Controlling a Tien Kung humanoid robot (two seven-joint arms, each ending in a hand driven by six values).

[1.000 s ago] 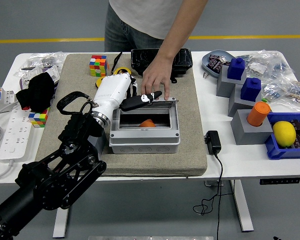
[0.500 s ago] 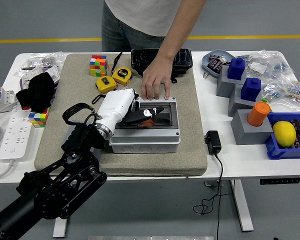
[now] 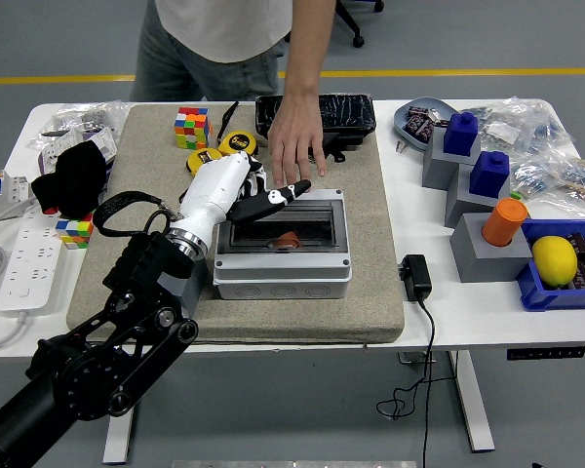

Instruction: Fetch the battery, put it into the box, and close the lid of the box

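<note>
The left hand point(image 3: 236, 191) moves just above the shut lid point(image 3: 285, 222) of the box point(image 3: 282, 273); a person's hand point(image 3: 294, 151) hovers behind

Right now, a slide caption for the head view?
Left hand moves just above the closed grey box; a person's hand hovers behind it.

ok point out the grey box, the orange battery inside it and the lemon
grey box point(image 3: 283, 276): head view, on its front wall.
orange battery point(image 3: 289, 239): head view, on the part showing through the box's clear lid.
lemon point(image 3: 554, 260): head view, on the middle of its yellow skin.
</note>
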